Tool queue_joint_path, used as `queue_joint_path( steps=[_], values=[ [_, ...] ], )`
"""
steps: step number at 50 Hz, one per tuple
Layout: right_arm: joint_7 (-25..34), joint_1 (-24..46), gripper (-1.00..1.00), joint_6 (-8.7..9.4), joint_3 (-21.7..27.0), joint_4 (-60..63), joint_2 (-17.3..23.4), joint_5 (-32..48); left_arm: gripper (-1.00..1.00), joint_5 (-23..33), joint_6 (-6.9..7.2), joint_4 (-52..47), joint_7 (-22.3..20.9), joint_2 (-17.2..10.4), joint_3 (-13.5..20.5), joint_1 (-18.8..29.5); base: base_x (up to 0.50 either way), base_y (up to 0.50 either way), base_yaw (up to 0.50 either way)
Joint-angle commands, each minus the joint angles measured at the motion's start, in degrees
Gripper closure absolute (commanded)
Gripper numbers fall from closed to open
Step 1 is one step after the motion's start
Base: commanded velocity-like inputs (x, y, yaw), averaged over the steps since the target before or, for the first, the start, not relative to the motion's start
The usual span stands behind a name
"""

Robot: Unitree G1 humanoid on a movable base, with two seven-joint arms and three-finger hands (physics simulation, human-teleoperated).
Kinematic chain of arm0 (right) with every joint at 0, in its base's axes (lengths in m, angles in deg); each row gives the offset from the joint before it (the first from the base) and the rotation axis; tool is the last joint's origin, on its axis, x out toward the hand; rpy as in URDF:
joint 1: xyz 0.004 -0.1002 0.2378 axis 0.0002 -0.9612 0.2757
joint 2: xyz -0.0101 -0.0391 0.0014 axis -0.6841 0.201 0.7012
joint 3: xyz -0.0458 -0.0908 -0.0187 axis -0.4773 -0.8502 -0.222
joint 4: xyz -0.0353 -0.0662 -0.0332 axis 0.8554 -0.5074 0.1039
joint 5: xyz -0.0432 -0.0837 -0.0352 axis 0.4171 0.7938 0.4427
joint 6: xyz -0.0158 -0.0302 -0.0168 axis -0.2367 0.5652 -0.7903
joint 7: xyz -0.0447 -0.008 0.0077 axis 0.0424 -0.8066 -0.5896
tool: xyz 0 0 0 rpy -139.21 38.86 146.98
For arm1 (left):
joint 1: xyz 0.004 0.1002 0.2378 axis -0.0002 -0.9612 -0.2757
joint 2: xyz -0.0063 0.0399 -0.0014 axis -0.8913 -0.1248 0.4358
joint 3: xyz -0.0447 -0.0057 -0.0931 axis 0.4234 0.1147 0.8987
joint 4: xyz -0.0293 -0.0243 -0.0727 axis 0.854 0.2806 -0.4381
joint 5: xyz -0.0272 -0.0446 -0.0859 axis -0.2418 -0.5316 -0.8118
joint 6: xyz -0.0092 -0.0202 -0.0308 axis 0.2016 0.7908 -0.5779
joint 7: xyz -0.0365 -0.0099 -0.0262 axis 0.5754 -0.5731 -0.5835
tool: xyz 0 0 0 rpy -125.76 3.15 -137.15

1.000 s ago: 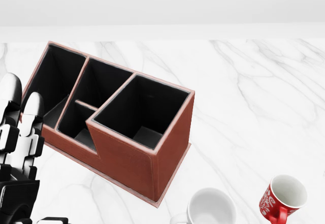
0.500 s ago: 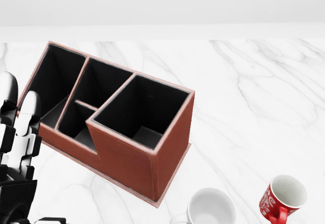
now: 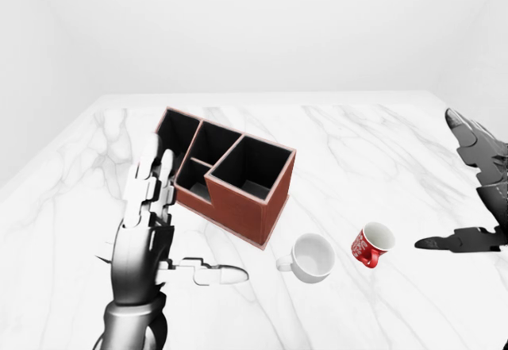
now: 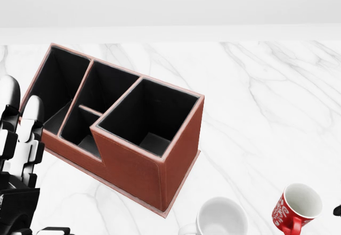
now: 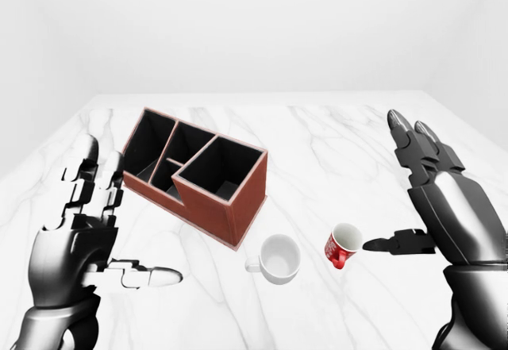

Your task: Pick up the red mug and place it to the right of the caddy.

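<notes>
Right hand (image 5: 444, 199) upright beside red mug (image 5: 342, 245) – fingers apart; left hand (image 5: 83, 231) likewise.

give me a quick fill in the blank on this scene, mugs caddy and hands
1. In the right-eye view, the white mug stands between the caddy and the ____ mug.
2. The caddy's compartments are all ____.
3. The right hand is ____, its thumb tip near the red mug without gripping it.
4. The left hand holds ____.

Missing words: red; empty; open; nothing
</notes>
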Motion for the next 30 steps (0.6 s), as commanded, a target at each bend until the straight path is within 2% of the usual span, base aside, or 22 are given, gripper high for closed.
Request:
queue_joint_path(
  steps=[1, 6, 12, 30],
  values=[
    [0.0, -4.19, -0.96, 0.0, -0.02, -4.64, -4.38, 0.82, -1.0, 0.59, 0.0, 0.6, 0.35, -0.12, -0.98, 0.13, 0.0, 0.0, 0.0],
    [0.0, -5.07, -0.95, 0.0, 0.13, -8.21, -4.98, 1.29, -1.0, 0.24, 0.0, 1.03, 0.45, -0.3, -0.65, 0.17, 0.0, 0.0, 0.0],
    [0.0, -8.42, -0.96, 0.0, 0.0, -11.51, -7.95, 1.91, -1.0, 0.05, 0.0, 0.95, 0.32, -0.22, -0.31, 0.1, 0.0, 0.0, 0.0],
    [0.0, -4.93, -0.96, 0.0, -2.24, -19.76, -3.98, 3.59, -1.0, 0.22, 0.0, 1.55, 0.42, -0.25, -0.47, 0.16, 0.0, 0.0, 0.0]
  ],
)
